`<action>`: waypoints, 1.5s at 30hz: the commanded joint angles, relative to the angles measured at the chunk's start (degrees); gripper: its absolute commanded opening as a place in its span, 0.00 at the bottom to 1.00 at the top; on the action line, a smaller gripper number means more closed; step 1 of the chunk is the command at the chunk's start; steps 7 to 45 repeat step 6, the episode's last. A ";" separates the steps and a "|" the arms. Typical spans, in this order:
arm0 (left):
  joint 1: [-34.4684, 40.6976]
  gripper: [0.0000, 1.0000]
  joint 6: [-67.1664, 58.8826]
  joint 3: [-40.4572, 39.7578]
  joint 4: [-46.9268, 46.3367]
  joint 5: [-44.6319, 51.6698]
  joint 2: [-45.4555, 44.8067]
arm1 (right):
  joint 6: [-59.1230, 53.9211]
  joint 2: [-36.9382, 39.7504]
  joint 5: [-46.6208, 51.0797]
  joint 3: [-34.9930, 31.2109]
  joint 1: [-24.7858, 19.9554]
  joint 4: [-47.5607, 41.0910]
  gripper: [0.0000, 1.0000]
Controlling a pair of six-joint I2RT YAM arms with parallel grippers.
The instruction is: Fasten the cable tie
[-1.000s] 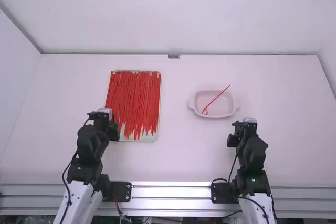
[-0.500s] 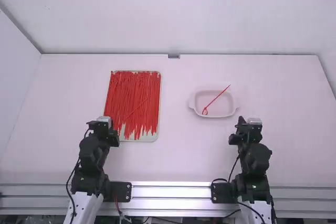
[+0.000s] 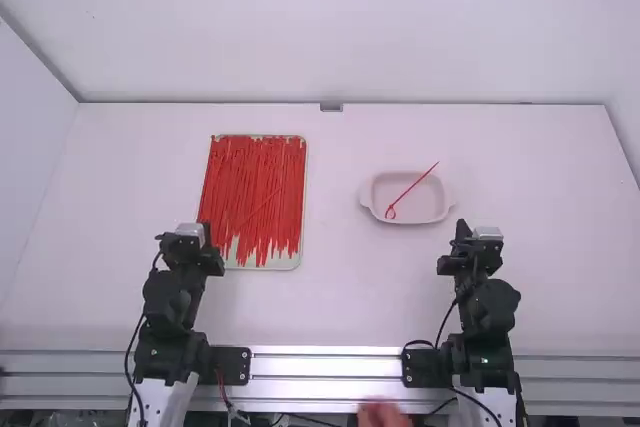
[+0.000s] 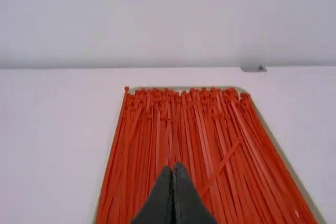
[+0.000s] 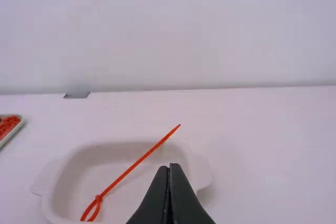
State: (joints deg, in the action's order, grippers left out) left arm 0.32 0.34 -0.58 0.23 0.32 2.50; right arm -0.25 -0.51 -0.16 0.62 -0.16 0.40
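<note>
The cable tie (image 3: 410, 192) lies right of centre in the high view, inside a white dish (image 3: 412, 220). It has a small closed loop at its lower left end and its tail slants up over the dish's upper right rim, so it looks fastened already. Left of centre a tray (image 3: 270, 267) holds a thick pile of loose red ties (image 3: 255, 197), one of which lies crosswise (image 4: 220, 166) over the rest.

The right gripper (image 5: 169, 167) sits low in the frame just below the dish, fingers pressed together on nothing. The left gripper (image 4: 173, 169) sits at the tray's lower left corner, also closed and empty.

The step in hand seems to be drawing back to rest. Doing it well means folding each arm straight toward its base, clear of the dish rim and the tray edge. If another tie is wanted, the crosswise one is the easiest to single out.

Compared with a second ago, the right gripper has risen a little and the left gripper has hardly moved. The tie and the pile have not shifted.
</note>
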 commanded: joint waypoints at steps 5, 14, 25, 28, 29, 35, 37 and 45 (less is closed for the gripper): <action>-0.32 0.00 -0.34 0.58 -0.23 -0.32 -2.50 | 0.25 0.51 0.16 -0.62 0.16 -0.40 0.00; -0.32 0.00 -0.34 0.58 -0.23 -0.32 -2.50 | 0.25 0.51 0.16 -0.62 0.16 -0.40 0.00; -0.32 0.00 -0.34 0.58 -0.23 -0.32 -2.50 | 0.25 0.51 0.16 -0.62 0.16 -0.40 0.00; -0.32 0.00 -0.34 0.58 -0.23 -0.32 -2.50 | 0.25 0.51 0.16 -0.62 0.16 -0.40 0.00; -0.32 0.00 -0.34 0.58 -0.23 -0.32 -2.50 | 0.25 0.51 0.16 -0.62 0.16 -0.40 0.00; -0.32 0.00 -0.34 0.58 -0.23 -0.32 -2.50 | 0.25 0.51 0.16 -0.62 0.16 -0.40 0.00; -0.32 0.00 -0.34 0.58 -0.23 -0.32 -2.50 | 0.25 0.51 0.16 -0.62 0.16 -0.40 0.00; -0.32 0.00 -0.34 0.58 -0.23 -0.32 -2.50 | 0.25 0.51 0.16 -0.62 0.16 -0.40 0.00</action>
